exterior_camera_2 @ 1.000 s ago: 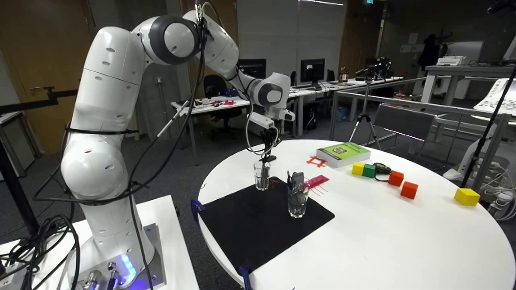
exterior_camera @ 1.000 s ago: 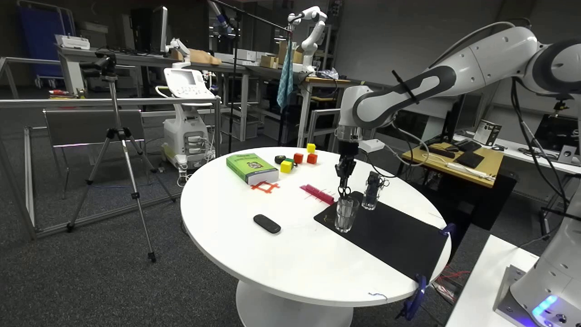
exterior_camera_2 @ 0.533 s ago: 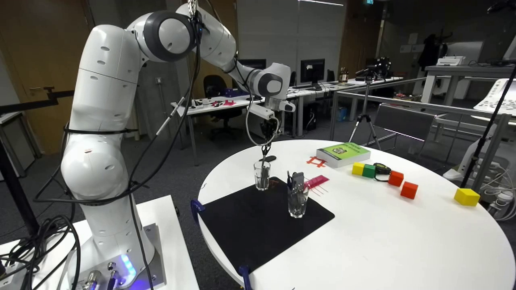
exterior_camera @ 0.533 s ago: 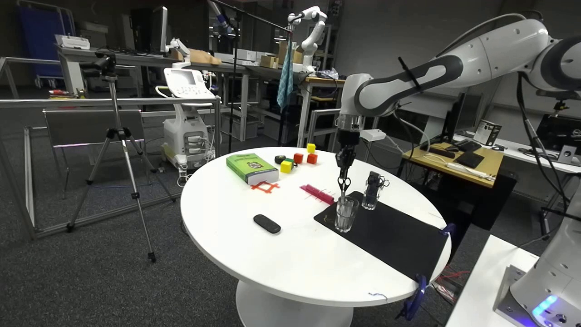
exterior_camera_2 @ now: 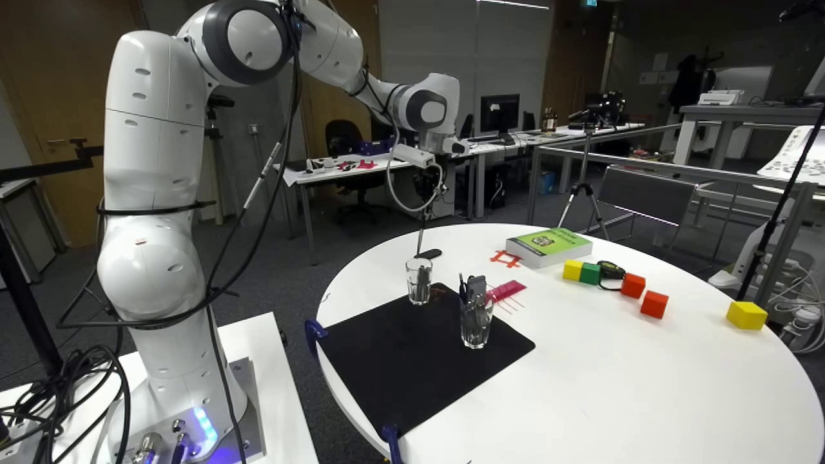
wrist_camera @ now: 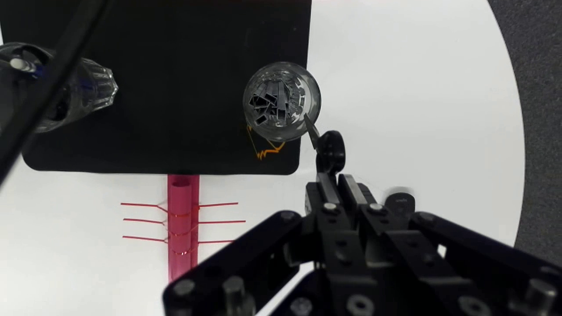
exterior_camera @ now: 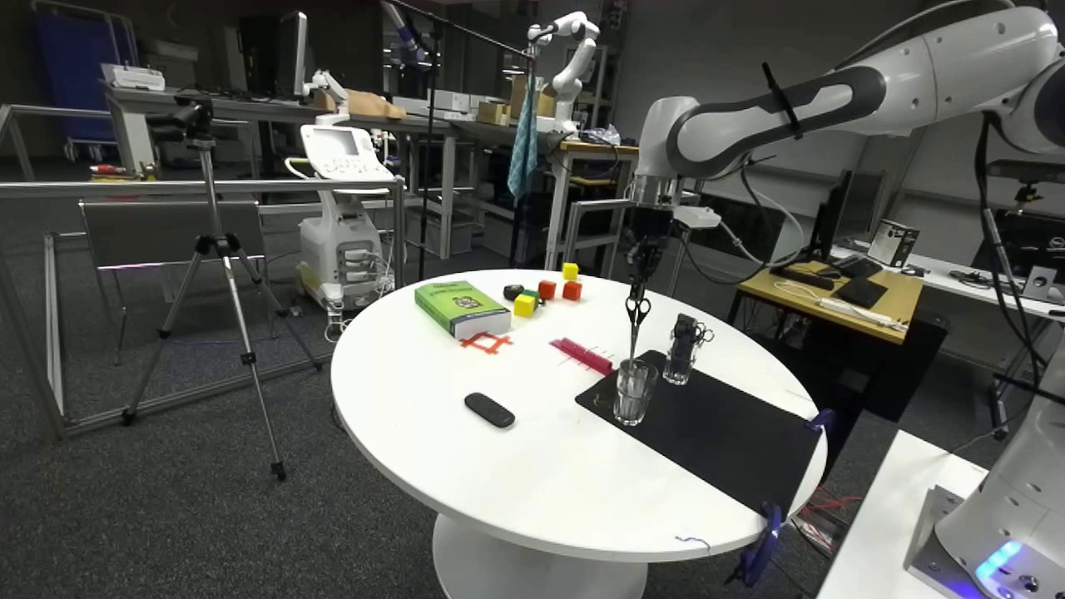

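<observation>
Scissors hang from the robot's hand, whose two fingers are drawn almost together on the handle, leaving only a thin gap between them. The long axis runs close to upright with a slight lean, finger loops just below the fingertips, narrow blades pointing down. What matters is where that lower tip lies from the glass tumbler beneath: in both exterior views it meets the line of the rim, and from the wrist it overlaps the mouth, off toward the side nearest the hand. Whether it dips just inside or stops just above, I cannot tell. The tumbler stands upright on the black mat, near one corner, with what look like grey strips inside. Another glass, crowded with small tools, stands apart from it on the same mat. A pink tube lies right at the mat's edge, and a black oblong object rests farther off on the white table.
</observation>
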Tool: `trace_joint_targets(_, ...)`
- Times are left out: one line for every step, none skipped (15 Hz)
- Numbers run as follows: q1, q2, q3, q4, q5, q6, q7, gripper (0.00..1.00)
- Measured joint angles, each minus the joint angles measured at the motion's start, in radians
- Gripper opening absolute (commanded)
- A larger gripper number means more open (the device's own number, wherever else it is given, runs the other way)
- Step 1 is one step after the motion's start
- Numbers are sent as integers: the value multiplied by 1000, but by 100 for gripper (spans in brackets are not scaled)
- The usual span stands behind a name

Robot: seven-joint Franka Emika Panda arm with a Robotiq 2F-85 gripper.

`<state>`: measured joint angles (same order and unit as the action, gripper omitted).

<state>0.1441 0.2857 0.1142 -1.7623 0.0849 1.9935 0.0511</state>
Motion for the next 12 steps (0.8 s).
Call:
trace_joint_targets(0,-12,0,-1,-1,0,3,2)
trace_joint_targets(0,-21,-2,-1,-3,0,8,2)
trace_joint_targets(0,-33,-3,-2,-3,-1,16,2)
trace_joint_targets(-1,-44,-6,-5,-3,-1,25,2)
trace_joint_targets(-2,-54,-9,-8,-4,-1,37,2)
trace_joint_targets(-3,-66,-14,-12,-4,-3,50,2)
trace_joint_targets(-4,-76,-20,-15,-4,-7,65,2)
trace_joint_targets(-7,-88,-26,-20,-4,-13,80,2)
trace_joint_targets(-13,-99,-32,-23,-4,-22,96,2)
trace_joint_targets(-18,-109,-40,-24,-4,-32,110,2)
trace_joint_targets(-23,-121,-49,-27,-4,-40,122,2)
trace_joint_targets(-30,-131,-56,-30,-4,-46,134,2)
